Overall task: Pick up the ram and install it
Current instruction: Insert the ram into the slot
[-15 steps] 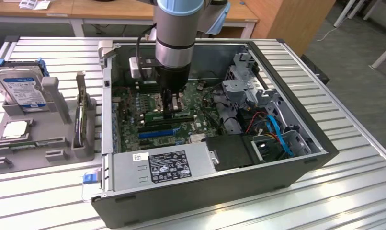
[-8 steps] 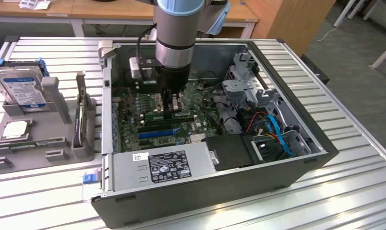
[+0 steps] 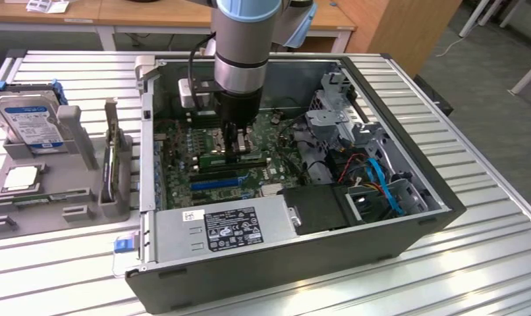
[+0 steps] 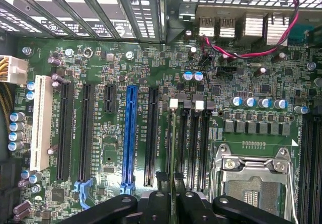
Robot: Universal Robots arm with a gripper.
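Note:
My gripper (image 3: 237, 151) reaches down into the open computer case (image 3: 423, 217), low over the green motherboard (image 3: 182, 155). In the wrist view the black fingers (image 4: 160, 196) are shut on the ram (image 4: 173, 153). The ram shows edge-on as a thin green strip running out from between them. It stands upright in line with the black memory slots (image 4: 193, 138), which have white latches, beside the processor socket (image 4: 251, 178). I cannot tell whether its lower edge touches a slot. In the exterior view the ram (image 3: 241, 160) is a short green bar just under the fingers.
A hard drive (image 3: 28, 125), a processor chip (image 3: 20, 178) and a thin upright card (image 3: 114, 164) sit in a grey holder on the exterior view's left. Inside the case are the power supply (image 3: 221, 227), blue cables (image 3: 384, 187), a drive cage (image 3: 336, 125) and a blue expansion slot (image 4: 130, 133).

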